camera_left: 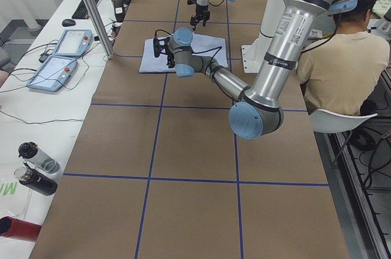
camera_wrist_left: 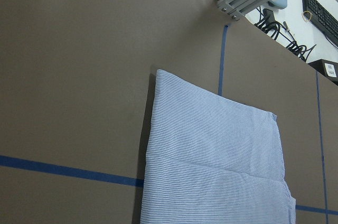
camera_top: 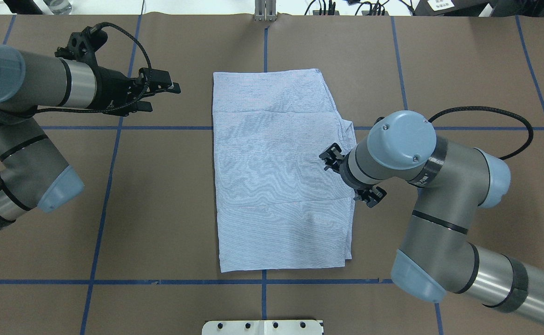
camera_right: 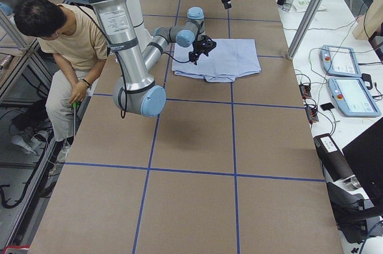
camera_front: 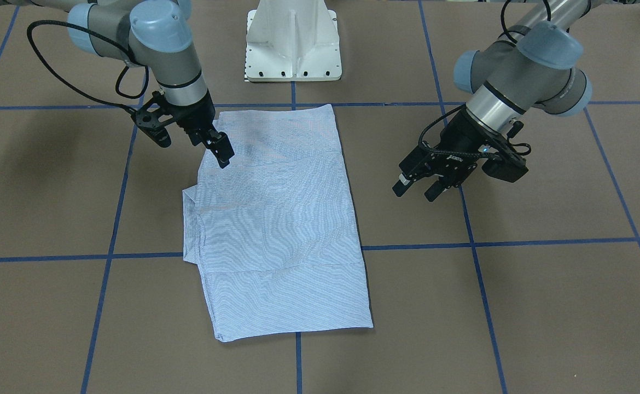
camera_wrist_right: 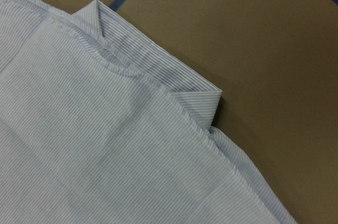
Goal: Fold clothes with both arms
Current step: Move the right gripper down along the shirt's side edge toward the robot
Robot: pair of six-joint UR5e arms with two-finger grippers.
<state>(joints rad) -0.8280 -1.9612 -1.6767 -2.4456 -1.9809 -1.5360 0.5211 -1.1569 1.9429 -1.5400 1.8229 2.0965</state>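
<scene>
The shirt (camera_top: 276, 177) is laid flat in the middle of the table (camera_top: 160, 209), folded into a long rectangle. Its long axis runs from the near end, by the robot's base, to the far end. The collar (camera_wrist_right: 158, 76) is seen sticking out along the right long edge.

The right gripper (camera_front: 222, 152) is held just above that right edge, towards the near half and close to the collar. Two dark tips are made out in the front view, and though no fingers are shown by the wrist camera, it can be told that the fingers are parted. No cloth is seen lifted by it.

The left gripper (camera_front: 416, 192) is held with its fingers spread and nothing between them. It is kept well apart from the shirt, off the left long edge and level with the far half.

The next fold is judged to be across the short axis, one short end being brought over the other. For that, both corners of one end must be reached. The right arm is clearly the nearer to the cloth; a longer approach is needed by the left arm.
</scene>
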